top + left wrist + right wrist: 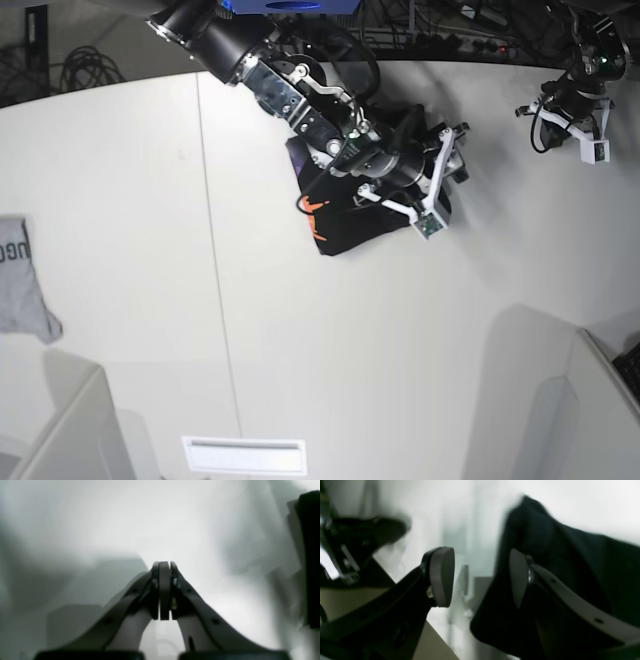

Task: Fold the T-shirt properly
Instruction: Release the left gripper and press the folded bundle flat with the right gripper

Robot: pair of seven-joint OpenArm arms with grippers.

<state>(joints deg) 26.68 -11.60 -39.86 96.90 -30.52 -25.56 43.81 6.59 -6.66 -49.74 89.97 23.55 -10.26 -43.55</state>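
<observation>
**Shirt bunched up at the far side, right tool open over it**

Your T-shirt (345, 225) sits as a dark folded bundle on the white table (350, 360), toward the far edge, with a bit of orange print showing on its left side. Your right tool (482, 580) is spread wide with nothing pinched between the pads (442, 577); black cloth lies right behind the one pad, and you can't really tell if it's touching. From the base view that arm hangs right over the bundle. Your left tool (164, 566) is shut tight on nothing, well off to the far corner, away from the shirt. A small grey garment (22, 285) lies at the table's other edge.
</observation>
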